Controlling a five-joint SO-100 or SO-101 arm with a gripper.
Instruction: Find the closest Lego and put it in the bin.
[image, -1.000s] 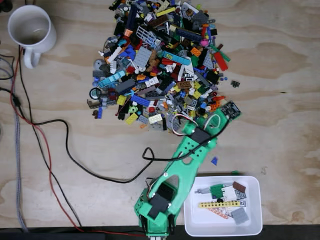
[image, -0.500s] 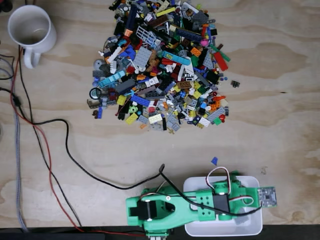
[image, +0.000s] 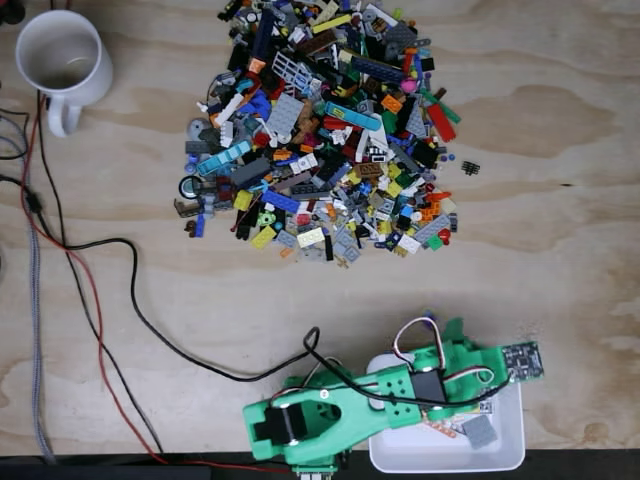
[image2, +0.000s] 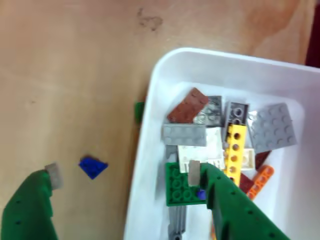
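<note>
A big heap of mixed Lego pieces (image: 320, 130) covers the far middle of the wooden table. The white bin (image: 505, 450) sits at the near edge and holds several pieces, among them a green plate (image2: 177, 186), a yellow beam (image2: 234, 152) and grey plates. My green gripper (image: 448, 352) hangs over the bin's far rim. In the wrist view the gripper (image2: 122, 172) is open and straddles the bin's rim (image2: 150, 100), with nothing between its fingers. A small blue Lego (image2: 93, 167) lies on the table just outside the bin, near the left fingertip (image2: 52, 175).
A white mug (image: 62, 62) stands at the far left corner. Black and red cables (image: 100, 300) trail across the left half toward the arm's base. A tiny dark piece (image: 470, 167) lies right of the heap. A green piece (image2: 139, 112) rests against the bin's outer wall.
The arm swung from the heap's near edge back over the bin. It has since shifted slightly toward the bin's far rim.
</note>
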